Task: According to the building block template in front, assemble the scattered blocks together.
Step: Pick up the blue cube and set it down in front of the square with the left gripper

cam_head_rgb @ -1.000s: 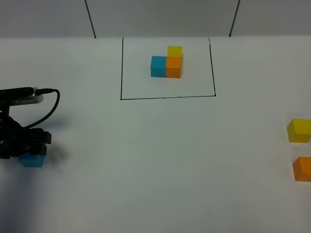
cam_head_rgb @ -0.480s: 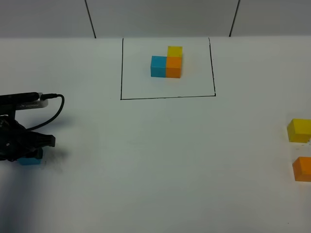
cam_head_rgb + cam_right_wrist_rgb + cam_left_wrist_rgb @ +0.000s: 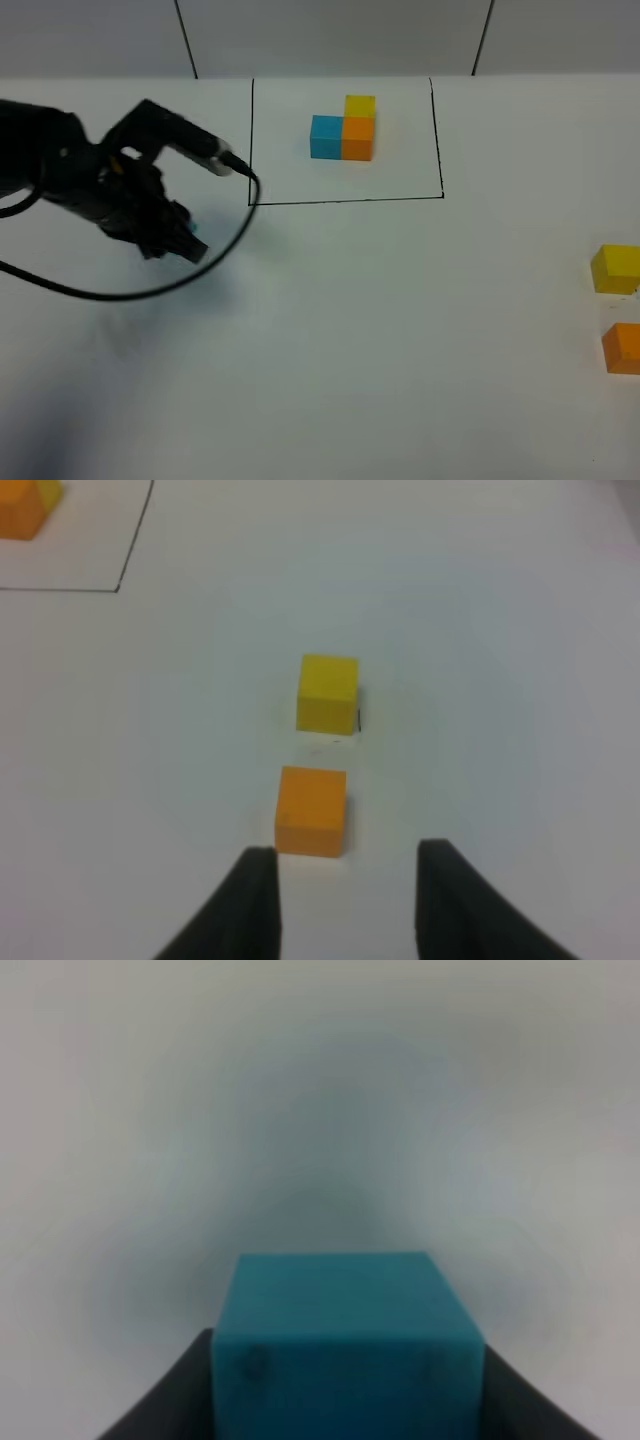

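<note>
Gripping the blue cube (image 3: 345,1345) w/ jaws clamped on its sides, the L pincer (image 3: 172,240) is hanging over the tabletop (image 3: 380,330), just outside the front-left corner of the black frame (image 3: 345,201); the template (image 3: 345,130) is sitting inside it. The R pincer (image 3: 345,890) is standing apart, empty, w/ the orange cube (image 3: 312,811) just ahead and the yellow cube (image 3: 327,693) beyond, not touching.
</note>
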`<action>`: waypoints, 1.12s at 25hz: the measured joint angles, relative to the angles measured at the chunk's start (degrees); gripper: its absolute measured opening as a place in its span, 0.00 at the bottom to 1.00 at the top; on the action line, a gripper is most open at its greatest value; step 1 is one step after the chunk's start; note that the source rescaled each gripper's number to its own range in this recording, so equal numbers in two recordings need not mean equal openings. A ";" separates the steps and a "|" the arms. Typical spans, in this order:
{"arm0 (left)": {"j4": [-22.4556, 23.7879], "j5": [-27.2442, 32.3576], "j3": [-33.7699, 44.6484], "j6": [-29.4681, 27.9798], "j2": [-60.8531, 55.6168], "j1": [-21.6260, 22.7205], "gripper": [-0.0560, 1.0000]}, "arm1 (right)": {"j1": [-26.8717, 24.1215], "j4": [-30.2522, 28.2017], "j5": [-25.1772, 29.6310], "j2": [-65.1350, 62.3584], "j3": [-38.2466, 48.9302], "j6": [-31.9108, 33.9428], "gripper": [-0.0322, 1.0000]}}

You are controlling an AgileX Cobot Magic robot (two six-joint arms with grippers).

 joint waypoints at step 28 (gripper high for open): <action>-1.31 20.50 -30.01 19.72 28.75 -25.46 0.06 | 0.00 0.01 0.00 0.00 0.00 0.00 0.03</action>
